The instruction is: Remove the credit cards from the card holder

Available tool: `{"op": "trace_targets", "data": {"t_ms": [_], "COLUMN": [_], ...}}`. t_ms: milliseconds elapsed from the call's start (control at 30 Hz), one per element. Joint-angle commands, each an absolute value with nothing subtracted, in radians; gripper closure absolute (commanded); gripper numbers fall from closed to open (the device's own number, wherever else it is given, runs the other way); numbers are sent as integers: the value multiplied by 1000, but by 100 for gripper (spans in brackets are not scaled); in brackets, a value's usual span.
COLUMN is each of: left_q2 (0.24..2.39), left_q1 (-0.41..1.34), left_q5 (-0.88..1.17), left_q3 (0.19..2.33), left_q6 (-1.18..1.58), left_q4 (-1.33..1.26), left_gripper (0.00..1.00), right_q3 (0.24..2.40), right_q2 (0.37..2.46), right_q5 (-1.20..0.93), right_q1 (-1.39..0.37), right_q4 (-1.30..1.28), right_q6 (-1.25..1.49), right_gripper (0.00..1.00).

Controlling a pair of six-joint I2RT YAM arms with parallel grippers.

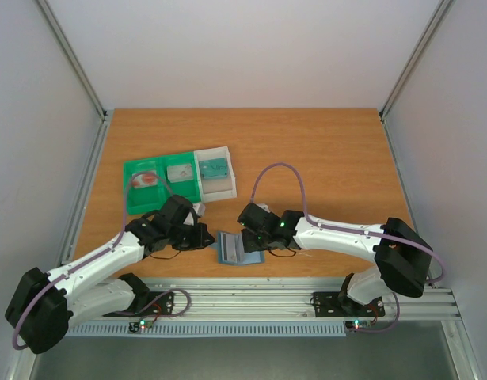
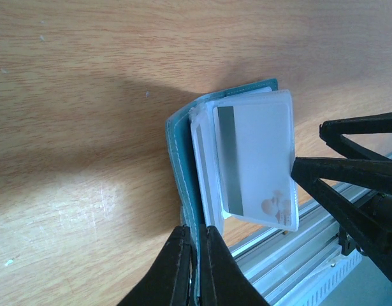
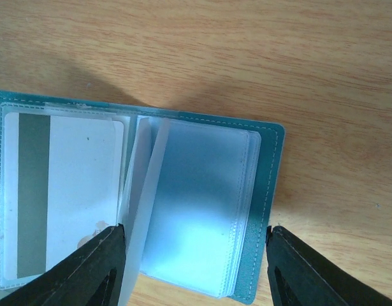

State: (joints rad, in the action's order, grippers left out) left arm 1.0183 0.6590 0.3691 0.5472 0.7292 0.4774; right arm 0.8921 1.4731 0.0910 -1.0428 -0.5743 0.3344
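Observation:
The teal-blue card holder lies open near the table's front edge, between both arms. My left gripper is shut on the edge of its cover, holding that panel up. A pale credit card with a dark stripe sits in a clear sleeve. In the right wrist view the same card is on the left panel, and a stack of clear sleeves lies on the right panel. My right gripper is open, its fingers straddling that sleeve stack and the cover edge.
A green tray with a white bin stands behind the arms on the left. A teal card lies in the bin. The metal rail runs just in front of the holder.

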Motion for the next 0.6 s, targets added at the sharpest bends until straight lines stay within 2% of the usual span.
{"op": "trace_targets", "data": {"t_ms": [0,200,467,567], "left_q2": [1001,997,1005,1002], "left_q1": [664,664,664,664], "left_q5": [356,351,353,348], "left_q3": [535,532,536,533], "left_q6": [732,732,732,732], "left_q4": [452,455,444,447], "left_gripper": [99,100,100,100], "right_q3": [888,902,936,936], "right_q2": [1468,1473,1512,1513], "right_q5": [119,90,45,42], "right_q1": [-1049,-1049,-1049,-1049], "right_q4": [-592,-591,-582,-577], "right_q6": [325,308,298,297], "right_gripper": [39,40,30,39]}}
